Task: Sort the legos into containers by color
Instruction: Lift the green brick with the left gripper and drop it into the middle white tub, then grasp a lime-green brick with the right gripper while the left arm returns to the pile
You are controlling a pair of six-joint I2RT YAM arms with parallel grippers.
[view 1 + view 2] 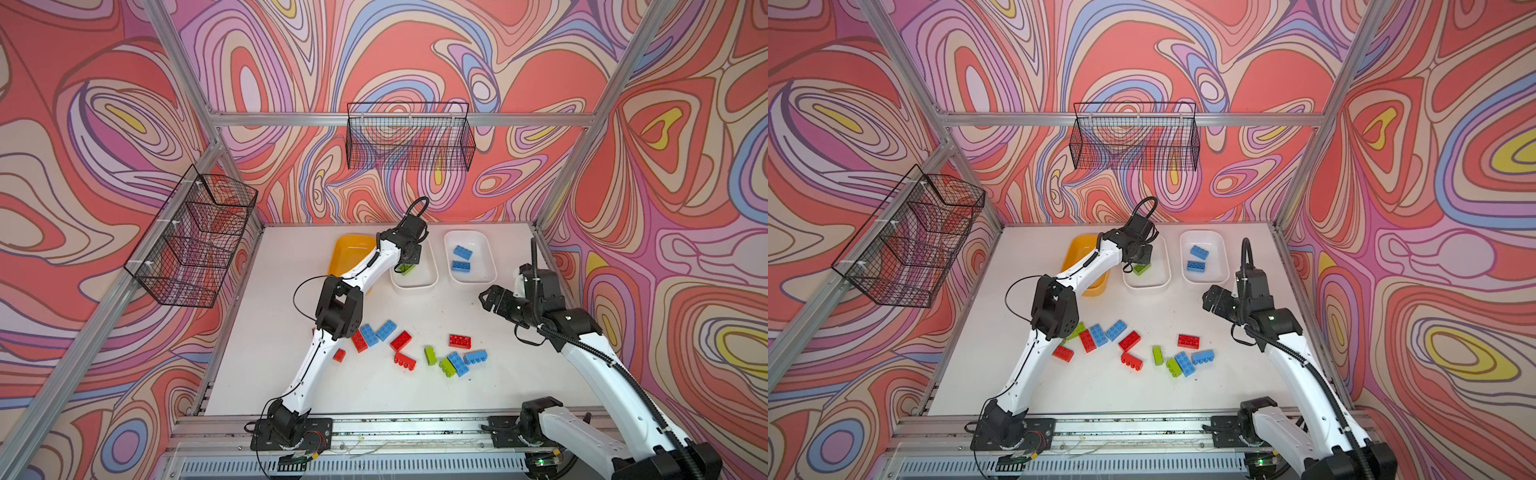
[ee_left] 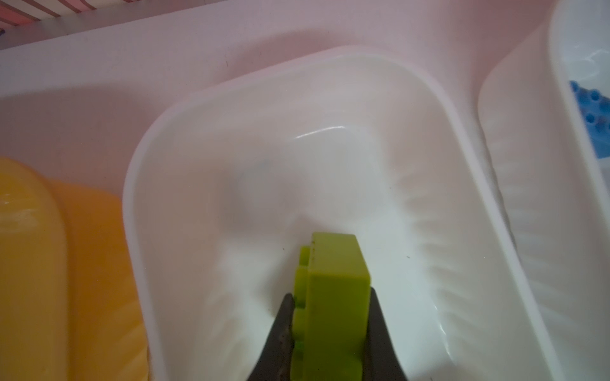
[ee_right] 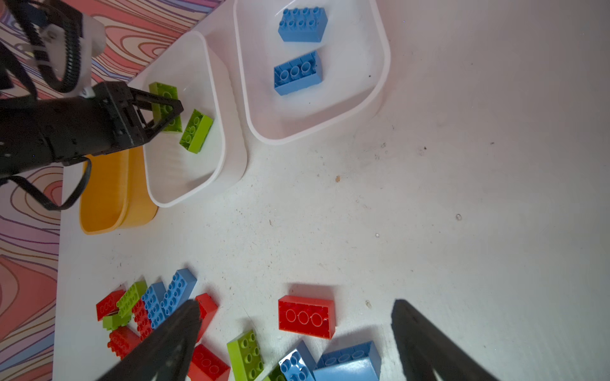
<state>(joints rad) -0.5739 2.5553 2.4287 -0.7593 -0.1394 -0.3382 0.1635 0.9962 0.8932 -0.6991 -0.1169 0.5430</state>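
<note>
White worktop (image 1: 415, 390) fills the floor of the cell in both top views. Three tubs sit in a row at its back: a yellow tub (image 1: 349, 245), a white middle tub (image 1: 415, 286) and a white end tub (image 1: 473, 283). The left gripper (image 1: 409, 266) hangs over the middle tub, shut tight on a green brick (image 1: 406, 271). Two blue bricks (image 1: 462, 252) lie in the end tub. The right gripper (image 1: 488, 299) hangs above the worktop near the end tub, wide open, with nothing in it. Loose bricks (image 1: 401, 341) in red, green and blue lie spread on the worktop nearer the front, well apart from the tubs.

The left wrist view shows the green brick (image 2: 333, 297) pinched between two dark fingers (image 2: 280, 330) above the middle tub (image 2: 132, 204). The yellow tub (image 2: 49, 264) is just beside that tub.

The right wrist view shows the left gripper (image 3: 171, 113) holding the green brick (image 3: 163, 92) over the middle tub (image 3: 218, 99), and a second green brick (image 3: 196, 132) lying on the tub floor close by. The right gripper (image 3: 297, 306) has its fingers far apart and empty. A red brick (image 3: 307, 325) lies hollow side up on the worktop below them. The blue bricks (image 3: 298, 72) show in the end tub (image 3: 384, 59) too.
</note>
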